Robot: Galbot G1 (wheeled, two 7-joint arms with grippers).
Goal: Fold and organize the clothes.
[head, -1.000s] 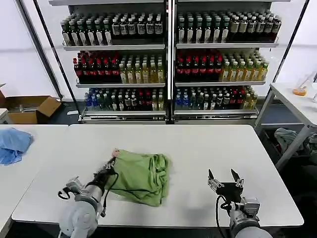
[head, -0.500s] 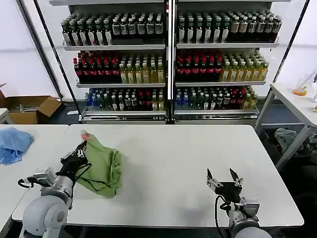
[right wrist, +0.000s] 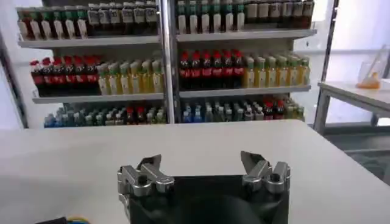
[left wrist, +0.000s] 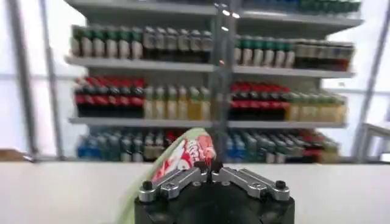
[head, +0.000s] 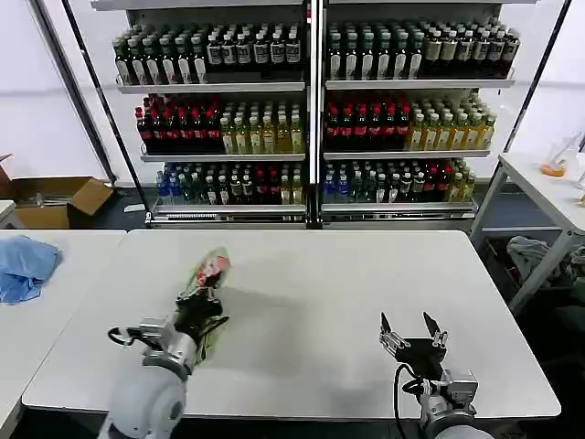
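1. My left gripper (head: 203, 297) is pinched tight on the light green polo shirt (head: 207, 271), over the left half of the white table (head: 366, 293), between its middle and its near edge.
2. The shirt hangs bunched in my grasp and looks lifted at its upper end; its red-and-white round print (head: 213, 267) faces back toward me. Whether its lower folds touch the tabletop, I cannot tell.
3. In my left wrist view the fingers (left wrist: 183, 178) meet at their tips with the printed cloth (left wrist: 183, 155) caught between them, a green fold trailing down beside the gripper (left wrist: 211, 176).
4. My right gripper (head: 412, 335) sits near the near edge of the table, towards its right corner, fingers spread wide and holding nothing.
5. My right wrist view shows those 2 fingers (right wrist: 149, 169) standing well apart above bare tabletop (right wrist: 91, 164).
6. A smaller light blue cloth (head: 24, 265) lies crumpled on a separate table (head: 37, 320) to my left, well apart from the shirt.
7. Beyond the far edge of the table stand 2 shelving units (head: 311, 119) stocked with rows of bottled drinks.
8. A cardboard box (head: 50, 199) sits open at the far left.
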